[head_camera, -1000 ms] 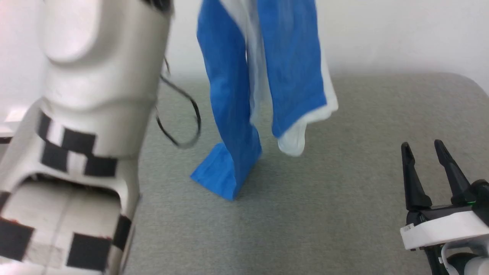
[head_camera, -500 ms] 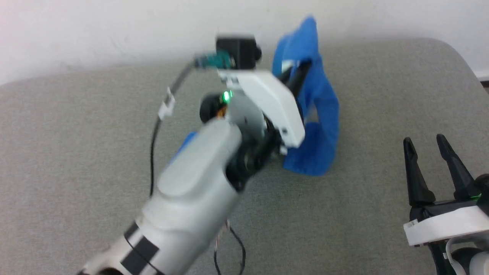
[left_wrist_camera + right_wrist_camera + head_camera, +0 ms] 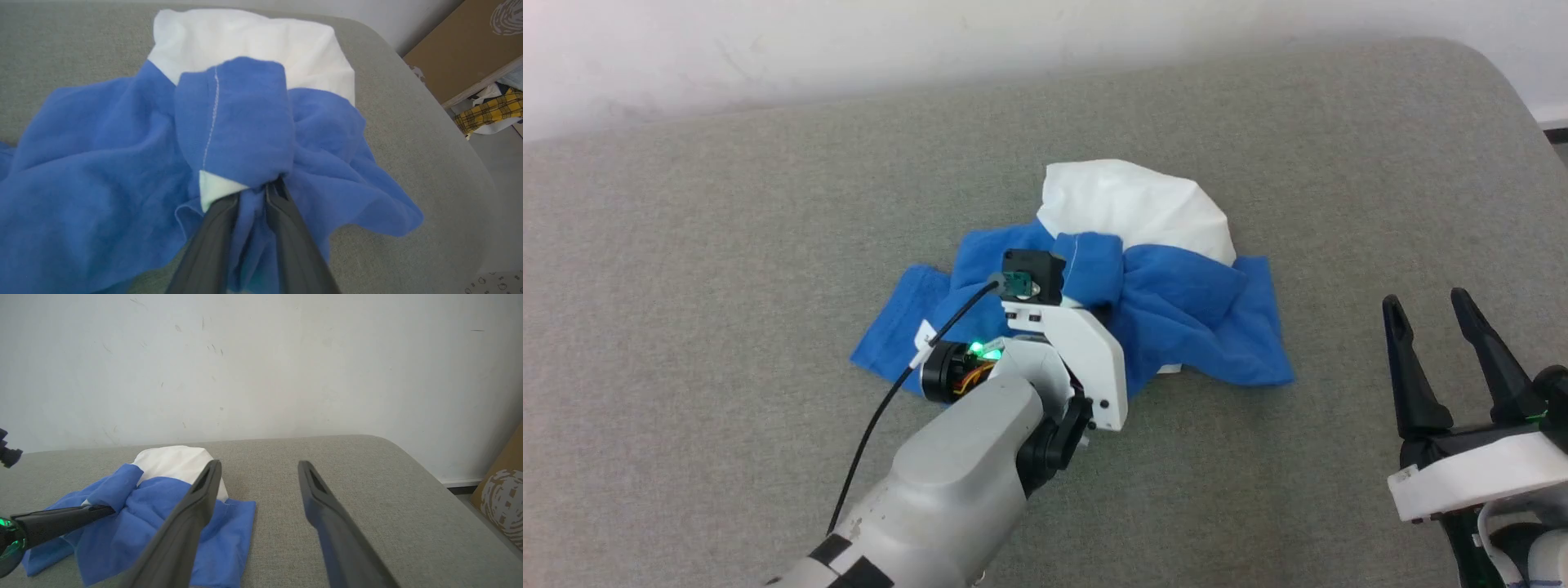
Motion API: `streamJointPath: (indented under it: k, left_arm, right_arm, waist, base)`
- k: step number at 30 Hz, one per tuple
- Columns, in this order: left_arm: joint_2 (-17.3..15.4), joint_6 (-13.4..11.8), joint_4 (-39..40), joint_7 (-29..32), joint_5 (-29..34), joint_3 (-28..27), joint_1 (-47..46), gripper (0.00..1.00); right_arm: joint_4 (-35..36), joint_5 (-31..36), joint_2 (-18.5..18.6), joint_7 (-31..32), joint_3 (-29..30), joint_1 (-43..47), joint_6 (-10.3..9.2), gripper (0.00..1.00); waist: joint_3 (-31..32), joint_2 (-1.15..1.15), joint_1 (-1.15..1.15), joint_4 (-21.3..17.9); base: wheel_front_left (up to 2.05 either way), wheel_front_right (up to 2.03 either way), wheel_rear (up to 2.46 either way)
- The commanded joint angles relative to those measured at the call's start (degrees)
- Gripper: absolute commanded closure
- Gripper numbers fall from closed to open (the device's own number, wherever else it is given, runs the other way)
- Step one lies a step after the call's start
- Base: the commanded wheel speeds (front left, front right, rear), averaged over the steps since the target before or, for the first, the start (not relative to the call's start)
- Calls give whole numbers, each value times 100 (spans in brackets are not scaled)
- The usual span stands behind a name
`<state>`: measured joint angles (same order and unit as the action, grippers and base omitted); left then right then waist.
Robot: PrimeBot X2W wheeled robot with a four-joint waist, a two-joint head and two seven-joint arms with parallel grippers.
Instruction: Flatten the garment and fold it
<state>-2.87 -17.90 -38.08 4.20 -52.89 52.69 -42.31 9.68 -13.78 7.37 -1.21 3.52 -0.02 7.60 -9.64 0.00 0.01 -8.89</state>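
The garment (image 3: pixel 1201 327) lies in a crumpled heap on the grey padded table (image 3: pixel 727 245), blue folds in front and a puffed white panel (image 3: pixel 1135 204) behind. My left gripper (image 3: pixel 1078 286) reaches into the heap's middle from the near side. In the left wrist view its fingers (image 3: pixel 204 245) stand close together with blue cloth of the garment (image 3: pixel 102 183) pinched between them, and a blue fold drapes over the tips. My right gripper (image 3: pixel 1427 300) rests open and empty at the lower right, right of the garment (image 3: pixel 163 506); its fingers (image 3: pixel 196 506) stand wide apart.
A black cable (image 3: pixel 890 408) loops beside my left forearm. A white wall (image 3: pixel 261 367) runs behind the table. Past the rounded right corner stand a cardboard box (image 3: pixel 470 49) and a yellow plaid cloth (image 3: pixel 486 112) on the floor.
The garment hung in the air from my raised left gripper; the arm has come down and the cloth now lies heaped on the table. The head view has tilted. The right gripper sank a little.
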Motion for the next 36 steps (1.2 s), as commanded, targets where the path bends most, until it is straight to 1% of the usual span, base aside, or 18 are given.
streamJointPath:
  k: [1, 6, 8, 10, 12, 13, 16, 20, 22, 23, 25, 27, 28, 30, 33, 34, 35, 36]
  left_arm:
    - [-1, 39, 4, -167, -72, -24, -126, 0]
    - [-2, 229, 208, -654, -224, -208, -287, 0]
    - [-63, 292, 413, -893, -261, -357, -299, 0]
    - [-233, 348, 745, -1150, -236, -478, -274, 0]
    - [-538, 303, 1137, -1413, -91, -544, -192, 0]
    - [-729, 240, 1373, -1558, 35, -579, -135, 0]
    - [-1344, -132, 2172, -1808, 417, -768, 239, 0]
    - [-2102, -569, 3487, -1902, 876, -1031, 1138, 0]
    - [-2505, -880, 4041, -1913, 1272, -1065, 1631, 0]
    - [-2665, -1036, 4296, -1915, 1466, -1090, 1867, 0]
    - [-2822, -1330, 4806, -1917, 1767, -1250, 2374, 0]
    - [-2922, -1530, 5185, -1918, 2058, -1389, 2872, 0]
    - [-2880, -1628, 5358, -1918, 2131, -1522, 3125, 0]
    - [-2770, -1727, 5620, -1919, 2291, -1791, 3582, 0]
    - [-2519, -1668, 5753, -1919, 2419, -2131, 4106, 0]
    - [-2519, -1668, 5753, -1919, 2419, -2131, 4106, 0]
    - [-2323, -1520, 5760, -1919, 2483, -2324, 4311, 0]
    - [-2323, -1520, 5760, -1919, 2483, -2324, 4311, 0]
  right_arm:
    - [-45, -51, 19, -32, 11, -91, -11, 0]
    - [-92, -20, 4, 4, 0, -24, -11, 0]
    - [-88, 8, -17, 30, 8, 14, -11, 0]
    - [-61, 45, -47, 65, 23, 60, -11, 0]
    - [-36, 81, -80, 95, 50, 120, -11, 0]
    - [-15, 102, -101, 105, 59, 158, -11, 0]
    - [75, 155, -183, 136, 92, 298, -11, 0]
    - [140, 175, -264, 146, 169, 461, -11, 0]
    - [150, 174, -291, 141, 201, 530, -11, 0]
    - [152, 171, -302, 139, 217, 563, -11, 0]
    - [153, 166, -320, 135, 239, 617, -11, 0]
    - [141, 164, -331, 134, 251, 653, -11, 0]
    - [124, 166, -333, 137, 251, 664, -11, 0]
    - [100, 164, -334, 135, 265, 671, -11, 0]
    - [38, 157, -297, 194, 301, 664, -11, 0]
    - [38, 157, -297, 194, 301, 664, -11, 0]
    - [-5, 138, -194, 297, 303, 581, -11, 0]
    - [-5, 138, -194, 297, 303, 581, -11, 0]
  waist:
    - [83, 0, -1, 89]
    - [311, 0, -1, 244]
    - [418, 0, -1, 296]
    - [503, 0, -1, 336]
    - [575, 0, -1, 375]
    - [602, 0, -1, 391]
    - [655, 0, -1, 435]
    - [652, 0, -1, 482]
    - [636, 0, -1, 499]
    - [623, 0, -1, 509]
    - [598, 0, -1, 526]
    - [567, 0, -1, 547]
    - [556, 0, -1, 558]
    - [525, 0, -1, 583]
    - [490, 0, -1, 633]
    - [490, 0, -1, 633]
    - [454, 0, -1, 645]
    - [454, 0, -1, 645]
  base:
    - [0, 0, 0]
    - [0, 0, 0]
    - [0, 0, 0]
    - [0, 0, 0]
    - [0, 0, 0]
    - [0, 0, 0]
    - [0, 0, 0]
    - [0, 0, 0]
    - [0, 0, 0]
    - [0, 0, 0]
    - [0, 0, 0]
    - [0, 0, 0]
    - [0, 0, 0]
    - [0, 0, 0]
    - [0, 0, 0]
    - [0, 0, 0]
    - [0, 0, 0]
    - [0, 0, 0]
